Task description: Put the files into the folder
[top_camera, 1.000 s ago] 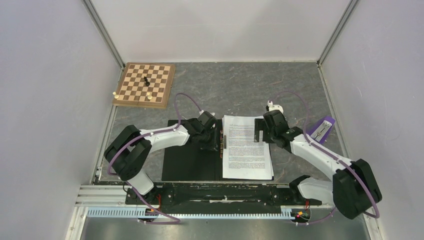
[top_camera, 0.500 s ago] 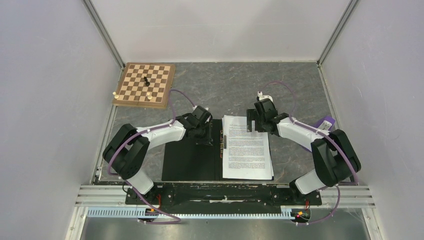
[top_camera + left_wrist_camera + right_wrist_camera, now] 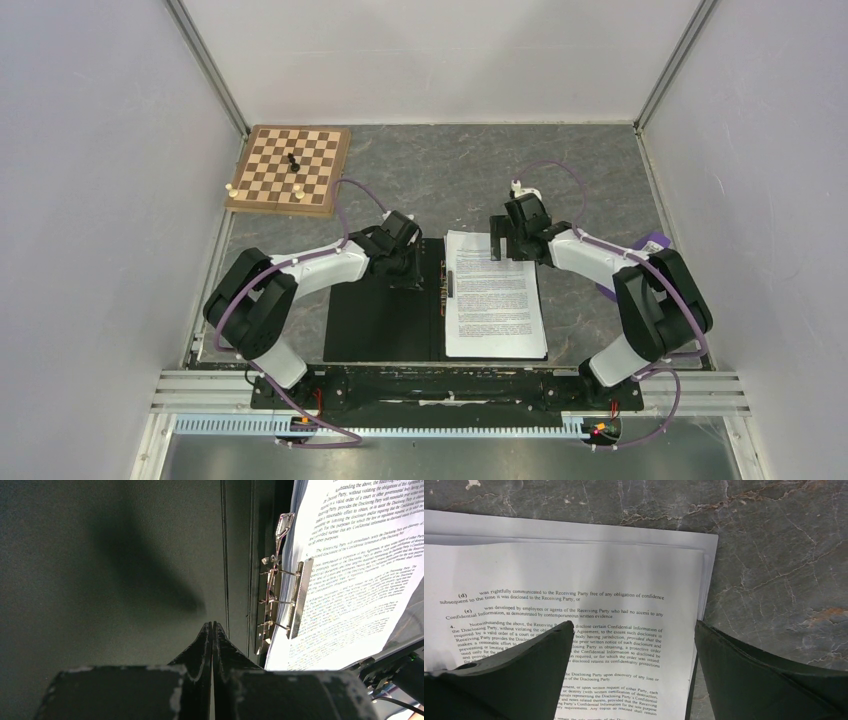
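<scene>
The folder (image 3: 378,320) lies open and flat, black inner faces up, in the middle near the arms. The files (image 3: 494,310), white sheets with small black text, lie stacked on its right half, under a metal clip (image 3: 447,283) at the spine. My left gripper (image 3: 412,270) is shut and empty over the far part of the left inner face (image 3: 115,570); the clip (image 3: 280,605) and the sheets (image 3: 360,565) show to its right. My right gripper (image 3: 510,245) is open above the far right corner of the sheets (image 3: 574,570).
A wooden chessboard (image 3: 290,170) with a few pieces sits at the far left. A purple object (image 3: 648,250) lies by the right wall. The grey marbled table (image 3: 450,170) shows beyond the folder. Walls close in on both sides.
My right arm has swung toward the far edge of the sheets and folded back. My left gripper has moved slightly left and away, off the spine.
</scene>
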Tool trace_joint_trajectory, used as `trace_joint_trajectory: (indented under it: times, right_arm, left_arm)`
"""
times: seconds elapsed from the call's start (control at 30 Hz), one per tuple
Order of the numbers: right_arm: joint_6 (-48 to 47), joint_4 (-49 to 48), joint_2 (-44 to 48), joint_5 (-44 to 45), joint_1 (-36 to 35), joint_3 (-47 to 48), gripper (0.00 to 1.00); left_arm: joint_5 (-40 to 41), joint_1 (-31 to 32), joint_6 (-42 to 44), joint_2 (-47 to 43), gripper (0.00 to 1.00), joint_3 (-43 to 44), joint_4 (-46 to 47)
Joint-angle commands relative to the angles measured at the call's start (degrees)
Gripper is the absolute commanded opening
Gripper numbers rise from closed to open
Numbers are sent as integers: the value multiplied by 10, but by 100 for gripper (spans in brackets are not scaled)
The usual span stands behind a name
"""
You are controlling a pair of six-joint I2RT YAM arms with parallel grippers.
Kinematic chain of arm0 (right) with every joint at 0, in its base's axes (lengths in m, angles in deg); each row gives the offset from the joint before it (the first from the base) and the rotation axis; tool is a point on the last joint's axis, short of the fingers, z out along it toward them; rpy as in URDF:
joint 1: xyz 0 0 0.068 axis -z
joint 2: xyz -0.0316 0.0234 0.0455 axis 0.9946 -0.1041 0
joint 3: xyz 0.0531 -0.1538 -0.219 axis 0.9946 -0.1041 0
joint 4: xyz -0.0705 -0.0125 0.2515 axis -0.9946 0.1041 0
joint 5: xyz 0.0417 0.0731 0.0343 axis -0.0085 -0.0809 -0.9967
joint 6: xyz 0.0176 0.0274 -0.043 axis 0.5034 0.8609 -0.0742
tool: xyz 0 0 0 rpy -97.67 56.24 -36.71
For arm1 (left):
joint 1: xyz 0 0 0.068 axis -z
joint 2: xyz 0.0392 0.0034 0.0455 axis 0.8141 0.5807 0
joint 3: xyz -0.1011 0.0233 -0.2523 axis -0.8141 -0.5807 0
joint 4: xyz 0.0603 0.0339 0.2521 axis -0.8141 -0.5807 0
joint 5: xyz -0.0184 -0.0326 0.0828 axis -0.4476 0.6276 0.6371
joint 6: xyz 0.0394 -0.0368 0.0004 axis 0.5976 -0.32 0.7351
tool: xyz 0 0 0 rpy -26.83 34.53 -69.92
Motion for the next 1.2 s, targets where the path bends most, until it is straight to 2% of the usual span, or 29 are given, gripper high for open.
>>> trace_joint_trajectory:
  times: [0.0, 0.27, 0.4, 0.53, 0.73, 0.87, 1.17]
  right_arm:
    - [-10, 3, 27, 26, 5, 13, 94]
    - [-11, 47, 119, 43, -15, 4, 91]
    - [21, 41, 137, 17, -77, -13, 79]
    - [65, 13, 126, 4, -144, -25, 68]
    - [102, -35, 75, -23, -208, -20, 58]
    - [115, -56, 42, -36, -225, -14, 51]
    - [128, -78, 16, -41, -239, -19, 45]
  left_arm:
    - [-5, -5, 22, -25, 2, -8, 7]
    - [-7, -17, 0, -63, 2, -31, 7]
    - [-11, -26, -16, -84, 2, -50, 12]
    - [-5, -41, -21, -103, 2, -60, 5]
    - [-12, -67, -17, -120, 2, -70, -1]
    - [-20, -75, -16, -124, 2, -76, 0]
    - [-27, -83, -13, -123, 2, -79, 6]
